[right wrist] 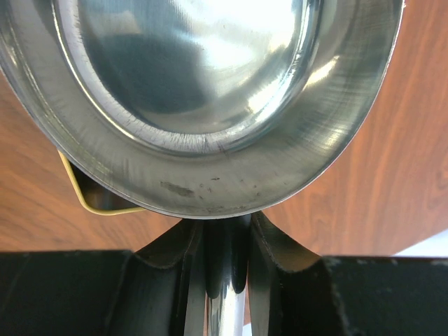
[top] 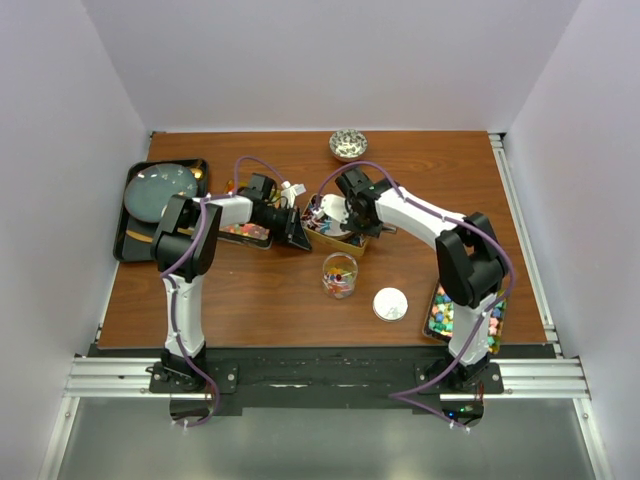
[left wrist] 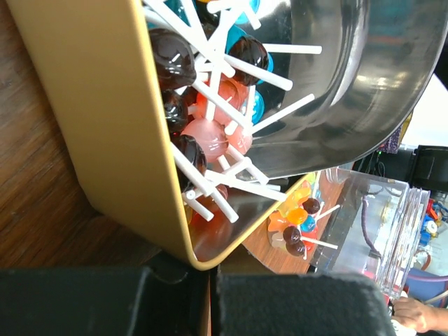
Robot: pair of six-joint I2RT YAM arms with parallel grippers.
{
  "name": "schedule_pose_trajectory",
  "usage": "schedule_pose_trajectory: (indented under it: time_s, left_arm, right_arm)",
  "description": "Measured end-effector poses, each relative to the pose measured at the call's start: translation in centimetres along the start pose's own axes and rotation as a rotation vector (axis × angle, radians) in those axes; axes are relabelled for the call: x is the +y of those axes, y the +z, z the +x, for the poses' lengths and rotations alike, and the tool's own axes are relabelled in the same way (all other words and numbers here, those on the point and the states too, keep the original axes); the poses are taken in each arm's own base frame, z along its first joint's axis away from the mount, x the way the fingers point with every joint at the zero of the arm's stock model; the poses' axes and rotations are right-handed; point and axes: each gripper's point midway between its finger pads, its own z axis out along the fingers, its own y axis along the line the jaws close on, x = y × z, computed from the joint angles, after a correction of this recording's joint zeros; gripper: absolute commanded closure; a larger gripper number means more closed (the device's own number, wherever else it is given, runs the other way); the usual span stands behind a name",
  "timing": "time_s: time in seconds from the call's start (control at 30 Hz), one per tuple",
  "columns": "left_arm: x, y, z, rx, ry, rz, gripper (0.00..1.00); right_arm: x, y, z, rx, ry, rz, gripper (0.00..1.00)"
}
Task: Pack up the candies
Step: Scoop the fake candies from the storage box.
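The left arm [top: 183, 300] rises from its base at the lower left of the top view. It bends at the elbow and runs right across the wooden table [top: 250, 295]. The left gripper [top: 297, 228] is at the frame's middle. In the left wrist view the left gripper [left wrist: 210, 280] is shut just outside a gold tray [left wrist: 91, 105], which fills the left half of that frame.

The lollipops [left wrist: 210, 133], dark, pink and blue with white sticks, lie heaped inside this tray. From above they show just above centre [top: 325, 224].

The right arm [top: 470, 265] climbs from the lower right, folds at the elbow and stretches up and left. The right gripper [top: 352, 203] is over the gold tray [top: 345, 238]. In the right wrist view its fingers [right wrist: 266, 245] grasp the handle of a steel spoon [right wrist: 196, 105]. The spoon's bowl covers the upper frame, above a corner of the tray [right wrist: 91, 201].

A clear cup [top: 339, 275] holding some candies stands below the tray, with a white lid [top: 390, 303] just to its right. More bright candies [top: 441, 308] lie at the right edge under the right arm. Others [top: 245, 233] lie beneath the left forearm.

A black tray [top: 135, 238] with a round plate [top: 160, 190] sits at the far left. A small bowl [top: 348, 145] is at the top centre.
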Motion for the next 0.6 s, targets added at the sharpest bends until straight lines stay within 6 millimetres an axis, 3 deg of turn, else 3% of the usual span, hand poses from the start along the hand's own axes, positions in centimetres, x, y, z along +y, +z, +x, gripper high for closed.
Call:
schedule_pose_trajectory:
  time_s: [0.6]
  left_arm:
    - [0.1,-0.1,0.3,0.010,0.010,0.001,0.95]
  right_arm:
    - [1.8,-0.9,-0.2,-0.080,0.156,-0.166,1.00]
